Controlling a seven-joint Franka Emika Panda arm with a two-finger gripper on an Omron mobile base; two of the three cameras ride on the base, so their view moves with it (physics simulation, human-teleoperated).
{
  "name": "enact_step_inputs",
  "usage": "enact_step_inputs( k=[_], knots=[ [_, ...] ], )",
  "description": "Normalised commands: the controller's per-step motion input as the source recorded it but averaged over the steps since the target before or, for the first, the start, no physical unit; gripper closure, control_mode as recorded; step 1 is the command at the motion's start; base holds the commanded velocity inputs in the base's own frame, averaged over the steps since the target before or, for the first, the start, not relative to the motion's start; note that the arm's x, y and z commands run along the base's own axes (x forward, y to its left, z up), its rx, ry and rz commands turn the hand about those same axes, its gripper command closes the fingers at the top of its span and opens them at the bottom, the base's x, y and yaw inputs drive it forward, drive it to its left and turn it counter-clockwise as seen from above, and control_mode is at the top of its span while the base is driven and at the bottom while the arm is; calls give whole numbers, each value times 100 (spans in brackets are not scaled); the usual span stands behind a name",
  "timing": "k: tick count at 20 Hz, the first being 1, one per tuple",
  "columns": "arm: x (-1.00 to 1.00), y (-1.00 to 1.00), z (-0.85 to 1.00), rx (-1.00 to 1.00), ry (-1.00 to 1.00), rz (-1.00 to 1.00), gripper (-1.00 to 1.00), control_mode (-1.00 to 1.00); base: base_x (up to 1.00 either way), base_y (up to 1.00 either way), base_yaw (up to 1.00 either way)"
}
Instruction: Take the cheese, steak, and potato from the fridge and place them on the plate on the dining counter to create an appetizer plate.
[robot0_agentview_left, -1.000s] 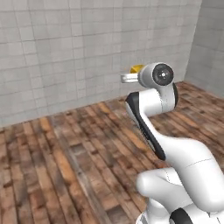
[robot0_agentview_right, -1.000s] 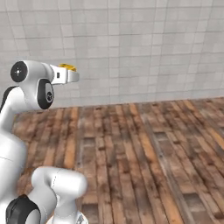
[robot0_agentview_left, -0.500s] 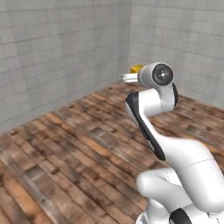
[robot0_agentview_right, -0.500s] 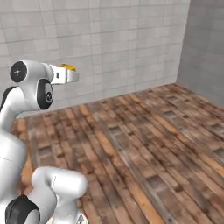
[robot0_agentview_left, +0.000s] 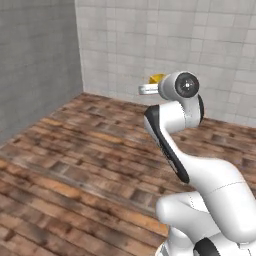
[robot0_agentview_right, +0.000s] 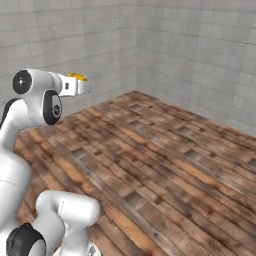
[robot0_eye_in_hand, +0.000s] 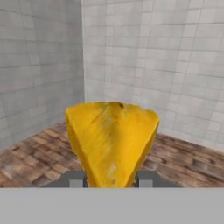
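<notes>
In the hand view the cheese (robot0_eye_in_hand: 111, 142) sat big and yellow-orange at the centre of the frame, point down, wedged between the two grey fingertips (robot0_eye_in_hand: 75, 179) of the gripper (robot0_eye_in_hand: 111, 180), whose jaws were clamped against its sides. In the left base view the same yellow showed at upper centre, just behind the arm's raised wrist. Beyond lay the wooden plank floor (robot0_agentview_left: 85, 150), running back to a corner where the grey tiled walls (robot0_agentview_right: 200, 50) met.
</notes>
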Motion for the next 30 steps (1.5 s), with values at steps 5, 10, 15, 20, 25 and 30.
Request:
enact_step_inputs(
  k=[5,10,15,20,25,30],
  knots=[
    [0,0,0,0,0,0,100,100,55,-4,-50],
    [0,0,0,0,0,0,100,100,70,0,-49],
    [0,0,0,0,0,0,100,100,78,4,-47],
    [0,0,0,0,0,0,100,100,86,15,-46],
    [0,0,0,0,0,0,100,100,85,20,-48],
    [0,0,0,0,0,0,100,100,83,29,-49]
  ],
)
